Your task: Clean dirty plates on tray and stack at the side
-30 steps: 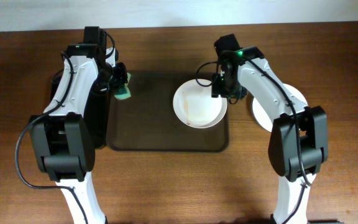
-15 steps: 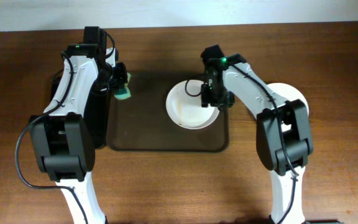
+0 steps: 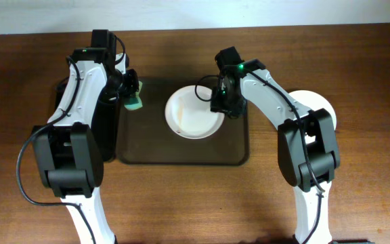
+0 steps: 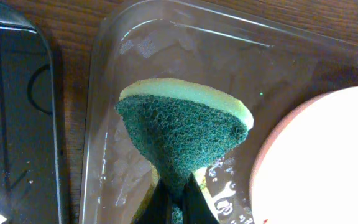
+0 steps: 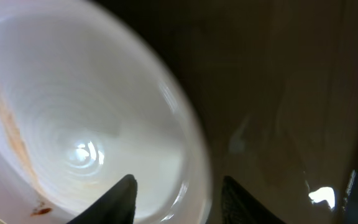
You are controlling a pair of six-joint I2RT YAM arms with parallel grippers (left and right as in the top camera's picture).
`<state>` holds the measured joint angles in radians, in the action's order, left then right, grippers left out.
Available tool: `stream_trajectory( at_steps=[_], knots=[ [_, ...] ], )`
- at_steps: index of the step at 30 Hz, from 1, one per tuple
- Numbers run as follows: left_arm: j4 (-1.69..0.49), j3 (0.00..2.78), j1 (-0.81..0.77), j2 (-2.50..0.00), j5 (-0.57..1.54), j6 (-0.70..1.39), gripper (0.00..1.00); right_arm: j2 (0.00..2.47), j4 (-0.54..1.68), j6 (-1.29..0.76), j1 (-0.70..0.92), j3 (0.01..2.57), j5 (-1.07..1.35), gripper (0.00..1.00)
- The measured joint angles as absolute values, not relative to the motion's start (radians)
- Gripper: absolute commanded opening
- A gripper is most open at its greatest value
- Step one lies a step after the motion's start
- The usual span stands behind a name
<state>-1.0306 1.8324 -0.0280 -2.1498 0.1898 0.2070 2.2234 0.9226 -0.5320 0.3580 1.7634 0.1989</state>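
A white plate with a thin brown streak lies in the middle of the dark brown tray. My right gripper is open, its fingers straddling the plate's right rim. In the right wrist view, one finger of the gripper is inside the plate and one is over the tray. My left gripper is shut on a green and yellow sponge above the tray's left end. The left wrist view shows the sponge pinched in the jaws. Another white plate lies on the table to the right, partly under the right arm.
A narrower glossy black tray lies left of the brown tray, mostly under the left arm, and it also shows in the left wrist view. The brown wooden table extends to the front and right.
My right gripper has moved left across the tray, and the plate has slid left with it from the tray's right end to its middle. The left arm and sponge have not moved.
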Motion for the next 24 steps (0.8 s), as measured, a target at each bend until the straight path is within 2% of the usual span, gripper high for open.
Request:
stream_trajectory(
  at_steps=[5, 15, 21, 24],
  knots=[
    [-1.044, 1.832, -0.028, -2.150, 0.190, 0.207, 0.01, 2.227, 0.821, -0.599, 0.364, 1.730, 0.209, 0.38],
    [-1.070, 1.832, -0.035, -2.150, 0.189, 0.205, 0.01, 2.228, 0.715, -0.553, 0.413, 1.667, 0.208, 0.06],
    [-1.067, 1.832, -0.049, -2.150, 0.215, 0.179, 0.00, 2.228, 0.702, -0.538, 0.413, 1.666, 0.208, 0.04],
    [-0.977, 1.831, -0.120, -2.150, 0.286, 0.089, 0.00, 2.228, 0.701, -0.538, 0.413, 1.666, 0.208, 0.04]
  ],
)
